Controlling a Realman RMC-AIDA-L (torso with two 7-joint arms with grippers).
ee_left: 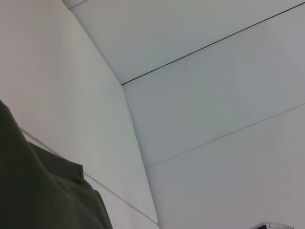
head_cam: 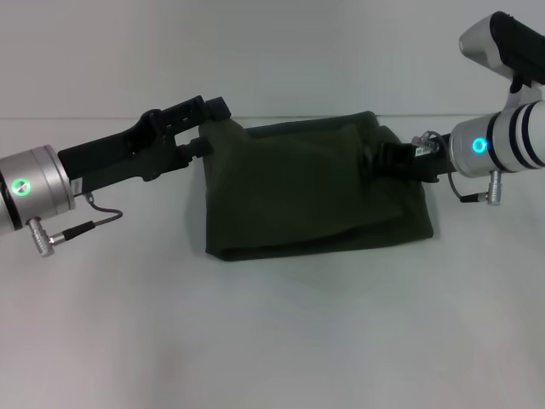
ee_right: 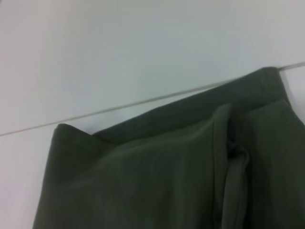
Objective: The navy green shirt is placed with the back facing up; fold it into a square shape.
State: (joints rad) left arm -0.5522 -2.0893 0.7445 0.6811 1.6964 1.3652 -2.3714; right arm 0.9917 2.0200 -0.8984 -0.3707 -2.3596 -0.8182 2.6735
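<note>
The navy green shirt (head_cam: 306, 192) lies folded into a rough rectangle in the middle of the white table, plain side up. Its far edge lies on the surface. My left gripper (head_cam: 209, 128) is at the shirt's far left corner, open. At the far right edge my right gripper (head_cam: 375, 159) is shut on a bunched fold. In the left wrist view a slice of the shirt (ee_left: 38, 191) fills the corner. In the right wrist view the shirt (ee_right: 167, 181) lies with a creased fold, its top edge on the table.
The white table (head_cam: 272, 341) spreads wide in front of the shirt and on both sides. The table goes on behind the shirt's far edge, past a thin seam. A thin cable (head_cam: 94, 223) hangs under the left wrist.
</note>
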